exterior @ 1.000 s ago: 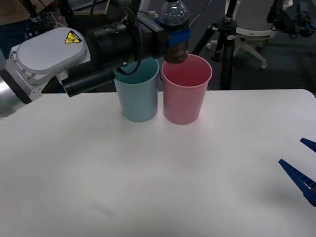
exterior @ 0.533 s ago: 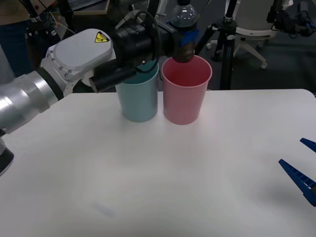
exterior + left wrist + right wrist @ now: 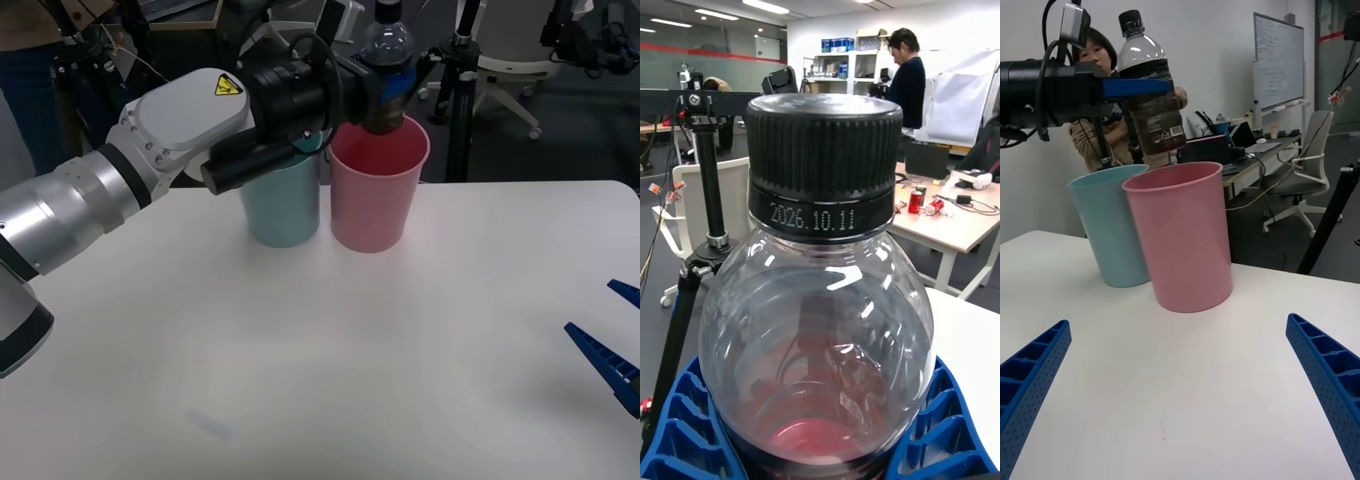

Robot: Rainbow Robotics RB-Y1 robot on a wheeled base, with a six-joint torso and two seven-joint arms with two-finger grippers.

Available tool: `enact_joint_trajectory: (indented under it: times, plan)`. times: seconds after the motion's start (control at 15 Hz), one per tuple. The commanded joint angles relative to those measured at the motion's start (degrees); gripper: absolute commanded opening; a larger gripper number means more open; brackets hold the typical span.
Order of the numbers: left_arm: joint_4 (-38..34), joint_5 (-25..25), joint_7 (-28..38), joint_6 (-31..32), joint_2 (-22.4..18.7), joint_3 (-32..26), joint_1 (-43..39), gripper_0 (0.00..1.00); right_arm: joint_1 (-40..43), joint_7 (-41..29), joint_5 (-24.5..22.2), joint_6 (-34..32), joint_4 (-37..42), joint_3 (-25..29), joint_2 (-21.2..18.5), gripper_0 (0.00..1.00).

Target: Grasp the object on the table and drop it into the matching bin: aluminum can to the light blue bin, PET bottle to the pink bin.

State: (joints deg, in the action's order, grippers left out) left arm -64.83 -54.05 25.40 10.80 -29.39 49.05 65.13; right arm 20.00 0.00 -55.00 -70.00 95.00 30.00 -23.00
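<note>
My left gripper (image 3: 388,88) is shut on the PET bottle (image 3: 386,55), a small clear bottle with a black cap and a dark lower band. It holds the bottle upright just above the far rim of the pink bin (image 3: 377,182). The light blue bin (image 3: 283,200) stands touching the pink one on its left. From the right wrist view the PET bottle (image 3: 1148,82) hangs over the pink bin (image 3: 1184,236), with the light blue bin (image 3: 1109,225) beside it. The left wrist view has the bottle's cap (image 3: 822,161) up close above blue fingers (image 3: 944,427). My right gripper (image 3: 618,345) rests open at the table's right edge.
The white table (image 3: 330,360) spreads wide in front of the bins. A black tripod (image 3: 458,90) and an office chair (image 3: 510,60) stand behind the table's far edge. A person stands behind the bins, apart from the task's things.
My left arm has carried the bottle to the right and a little farther away, from above the pink bin's left rim to over its far rim. The right gripper has stayed still.
</note>
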Motion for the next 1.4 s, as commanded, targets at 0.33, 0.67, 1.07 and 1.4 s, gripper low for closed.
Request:
enact_joint_trajectory:
  times: [0.33,0.67,1.07,1.4]
  plan:
    - [0.06,-0.01,0.62,0.01,0.22,0.00,0.00,0.10,0.00,0.00,0.00,0.00,0.00,0.00,0.00,1.00]
    - [0.06,0.08,0.79,0.01,0.83,0.00,0.09,1.00,0.00,0.00,0.00,0.00,0.00,0.00,0.00,1.00]
    - [0.06,0.26,0.79,-0.08,0.74,0.00,0.61,1.00,0.00,0.00,0.00,0.00,0.00,0.00,0.00,1.00]
    - [0.15,0.26,0.62,-0.08,0.65,0.00,0.61,1.00,0.00,0.00,0.00,0.00,0.00,0.00,0.00,1.00]
